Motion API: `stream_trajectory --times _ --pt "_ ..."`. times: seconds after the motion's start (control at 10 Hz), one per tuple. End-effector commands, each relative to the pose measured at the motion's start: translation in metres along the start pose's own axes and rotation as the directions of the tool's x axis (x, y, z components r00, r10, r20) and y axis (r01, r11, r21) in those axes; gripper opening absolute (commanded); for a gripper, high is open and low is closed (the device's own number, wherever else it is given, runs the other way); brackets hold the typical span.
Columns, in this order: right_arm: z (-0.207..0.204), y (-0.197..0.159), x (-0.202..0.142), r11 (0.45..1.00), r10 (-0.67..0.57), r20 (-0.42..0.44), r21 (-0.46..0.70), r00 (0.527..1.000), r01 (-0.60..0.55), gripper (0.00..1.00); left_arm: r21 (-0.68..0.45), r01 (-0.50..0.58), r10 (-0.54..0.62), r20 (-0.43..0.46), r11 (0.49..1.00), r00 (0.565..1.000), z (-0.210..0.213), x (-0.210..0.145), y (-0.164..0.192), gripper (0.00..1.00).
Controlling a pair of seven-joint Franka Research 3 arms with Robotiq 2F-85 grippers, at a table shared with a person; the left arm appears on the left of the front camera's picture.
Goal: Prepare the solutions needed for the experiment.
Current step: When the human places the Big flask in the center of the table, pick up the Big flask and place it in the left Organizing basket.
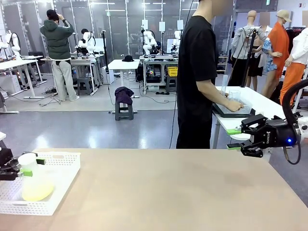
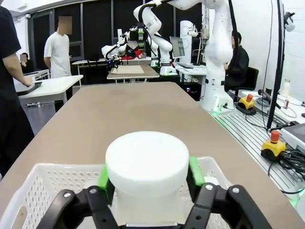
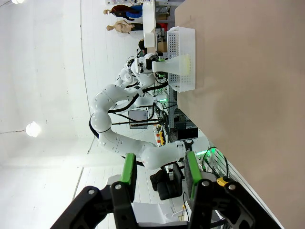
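Note:
A translucent flask (image 1: 37,190) holding the pale yellow solution stands in a white basket (image 1: 61,156) at the table's left front. It carries a white round cap (image 2: 147,162). My left gripper (image 1: 21,172) is at the flask's neck, and its green pads (image 2: 104,179) stand spread on either side of the cap, close beside it. My right gripper (image 1: 236,138) hovers off the table's far right edge, open with nothing between its green pads (image 3: 127,174). In the right wrist view the flask (image 3: 180,64) and basket (image 3: 183,36) lie far off across the table, with the left gripper (image 3: 153,62) at the flask.
The tan tabletop (image 1: 168,187) stretches bare between the basket and my right arm. A person in black (image 1: 197,72) stands beyond the far edge, hands at a dark tray (image 1: 231,113) on a white side table.

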State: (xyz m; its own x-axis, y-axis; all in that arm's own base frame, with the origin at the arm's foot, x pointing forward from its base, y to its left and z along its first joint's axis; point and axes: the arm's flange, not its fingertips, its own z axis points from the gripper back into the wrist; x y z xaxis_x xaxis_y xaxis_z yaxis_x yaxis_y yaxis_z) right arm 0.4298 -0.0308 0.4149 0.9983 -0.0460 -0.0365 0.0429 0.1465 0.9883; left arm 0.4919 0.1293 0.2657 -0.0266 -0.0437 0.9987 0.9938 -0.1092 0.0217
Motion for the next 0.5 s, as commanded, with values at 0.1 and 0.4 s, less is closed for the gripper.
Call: stream_trajectory --times 0.1,0.4 --pt "0.0 0.001 -0.001 1.0 0.002 -0.004 0.005 1.0 -0.002 0.52 0.024 -0.01 0.011 -0.042 1.0 0.999 0.015 0.01 -0.009 0.85" --pt "0.0 0.001 -0.001 1.0 0.002 -0.004 0.005 1.0 -0.002 0.52 0.085 0.003 0.0 -0.046 0.996 0.999 0.025 0.018 -0.012 1.0"
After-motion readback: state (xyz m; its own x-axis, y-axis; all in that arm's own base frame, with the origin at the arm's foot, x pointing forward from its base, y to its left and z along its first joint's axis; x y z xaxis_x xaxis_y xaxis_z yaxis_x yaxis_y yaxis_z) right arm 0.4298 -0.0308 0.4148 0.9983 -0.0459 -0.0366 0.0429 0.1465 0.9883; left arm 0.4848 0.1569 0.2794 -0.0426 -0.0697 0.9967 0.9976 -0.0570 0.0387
